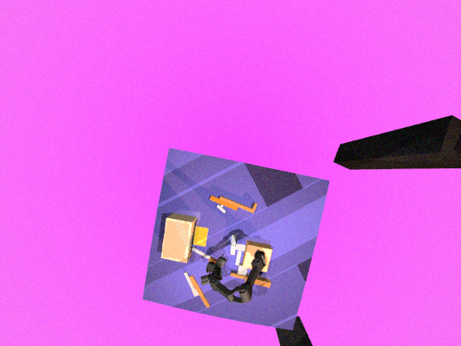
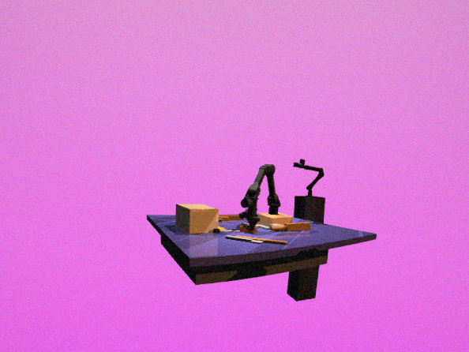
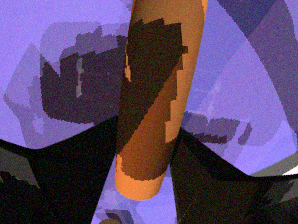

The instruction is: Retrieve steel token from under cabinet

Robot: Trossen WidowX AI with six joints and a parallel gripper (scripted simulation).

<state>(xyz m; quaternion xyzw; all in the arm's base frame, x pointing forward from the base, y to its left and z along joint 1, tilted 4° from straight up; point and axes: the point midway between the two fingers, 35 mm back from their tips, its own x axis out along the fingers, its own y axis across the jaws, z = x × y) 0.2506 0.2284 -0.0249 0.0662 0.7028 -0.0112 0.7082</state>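
The tan cabinet point(image 1: 178, 238) point(image 2: 203, 221) stands at the left of the table. The yellow marked area point(image 1: 200, 237) point(image 2: 222, 228) lies against its front. The steel token cannot be made out in any view. My gripper point(image 1: 216, 261) point(image 2: 251, 229) point(image 3: 145, 127) is shut on the orange handle point(image 3: 150, 165) of a long tool, low over the table. The tool's pale rod point(image 1: 202, 254) runs toward the cabinet's front, beside the marked area. A dark piece point(image 2: 216, 230) shows at the rod's far end by the cabinet's foot. Whether it reaches under the cabinet is unclear.
Orange bars point(image 1: 229, 203) with a small white piece lie at the upper part of the table. An orange stick with a pale strip point(image 1: 199, 291) point(image 2: 257, 239) lies on the near side. White pieces point(image 1: 233, 245) and an orange bar point(image 1: 238, 275) lie near the arm's tan base block point(image 2: 276, 219).
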